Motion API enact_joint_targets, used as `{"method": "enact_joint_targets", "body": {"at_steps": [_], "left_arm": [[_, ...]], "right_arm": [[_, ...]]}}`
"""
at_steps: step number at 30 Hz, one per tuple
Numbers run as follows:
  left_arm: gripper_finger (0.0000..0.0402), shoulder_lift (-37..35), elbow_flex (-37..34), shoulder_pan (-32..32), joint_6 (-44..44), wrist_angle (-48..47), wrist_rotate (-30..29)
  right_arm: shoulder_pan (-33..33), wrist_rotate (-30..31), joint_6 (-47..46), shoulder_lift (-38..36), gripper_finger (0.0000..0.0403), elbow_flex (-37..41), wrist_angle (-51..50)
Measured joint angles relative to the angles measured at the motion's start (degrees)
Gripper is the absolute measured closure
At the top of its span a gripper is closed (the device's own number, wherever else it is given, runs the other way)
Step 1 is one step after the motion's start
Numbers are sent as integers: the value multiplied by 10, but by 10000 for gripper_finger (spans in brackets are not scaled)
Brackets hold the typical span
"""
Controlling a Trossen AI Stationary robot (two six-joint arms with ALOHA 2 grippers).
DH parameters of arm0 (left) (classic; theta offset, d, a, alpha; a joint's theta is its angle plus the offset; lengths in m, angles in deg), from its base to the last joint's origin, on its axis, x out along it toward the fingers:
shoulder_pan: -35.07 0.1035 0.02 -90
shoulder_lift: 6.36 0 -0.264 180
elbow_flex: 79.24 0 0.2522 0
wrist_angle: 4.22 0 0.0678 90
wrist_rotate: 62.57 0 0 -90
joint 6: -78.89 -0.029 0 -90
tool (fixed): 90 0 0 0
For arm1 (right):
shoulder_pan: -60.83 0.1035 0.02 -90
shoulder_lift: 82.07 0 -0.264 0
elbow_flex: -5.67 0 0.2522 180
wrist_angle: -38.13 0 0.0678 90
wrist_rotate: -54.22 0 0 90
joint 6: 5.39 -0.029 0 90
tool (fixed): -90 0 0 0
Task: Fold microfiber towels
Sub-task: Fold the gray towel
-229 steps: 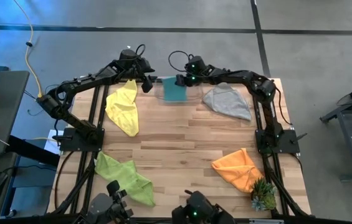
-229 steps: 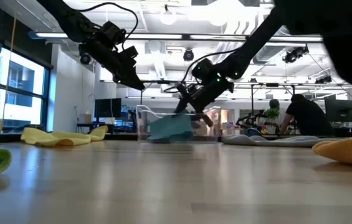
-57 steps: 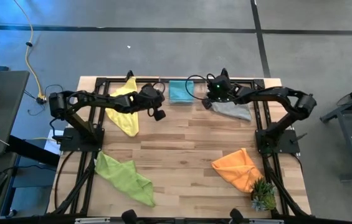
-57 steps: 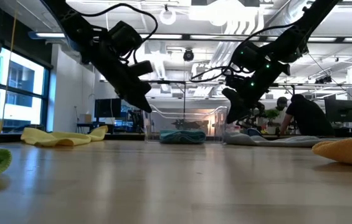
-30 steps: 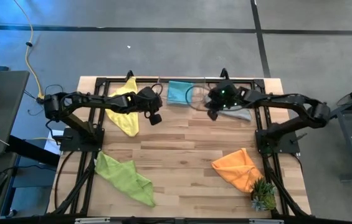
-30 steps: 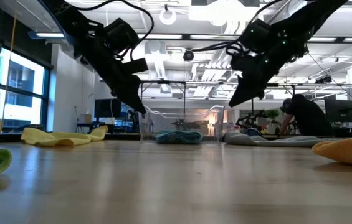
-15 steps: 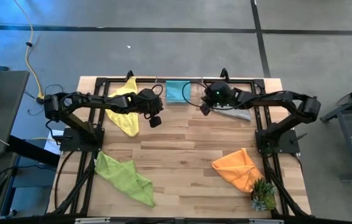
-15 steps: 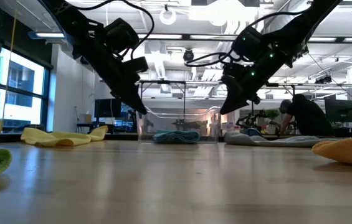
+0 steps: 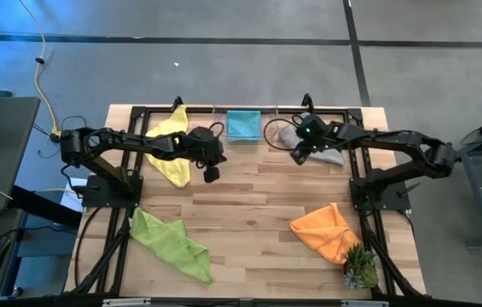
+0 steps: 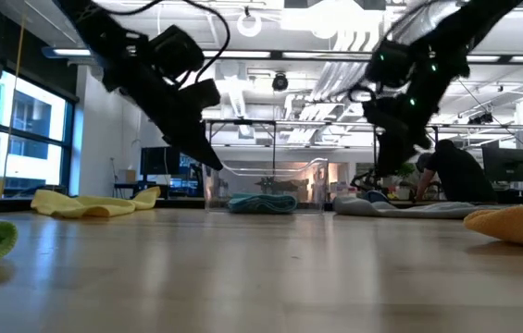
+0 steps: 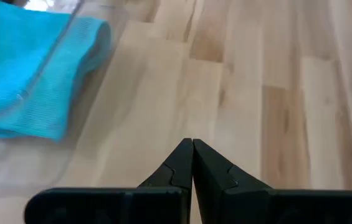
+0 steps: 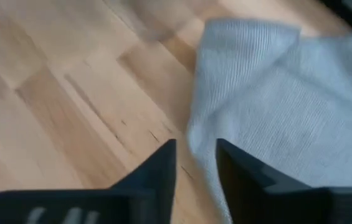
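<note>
Your right gripper (image 12: 195,158) w/ fingers parted over the grey towel (image 12: 281,87) edge, only wrist cam shows that, left gripper (image 11: 192,163) pressed shut, empty, near the teal towel (image 9: 243,124) in the bin (image 10: 266,176) per high cam.

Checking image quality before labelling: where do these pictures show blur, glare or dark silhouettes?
Low view: both arms are dark silhouettes against bright ceiling lights, and the near table is soft. Right wrist view: the wood is motion-smeared, while the grey towel keeps some weave. Left wrist view: the teal towel looks hazy behind the clear bin wall. High view: even light, no glare.
</note>
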Motion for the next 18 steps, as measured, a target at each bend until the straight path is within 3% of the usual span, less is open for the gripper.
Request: {"method": "enact_joint_targets", "body": {"at_steps": [5,8,11,18], "left_arm": [[401,-9,-72,-4,57,126,42],[401,-14,-102,-21,81,161,45],[401,-22,-115,-45,95,184,42],[401,-42,-123,-98,100,183,-10]], "right_arm": [[-12,-5,-35,27,227,60,153],[-20,8,-54,58,212,69,215],[-27,45,-78,99,218,69,226],[-29,13,-97,171,264,67,303]]}}
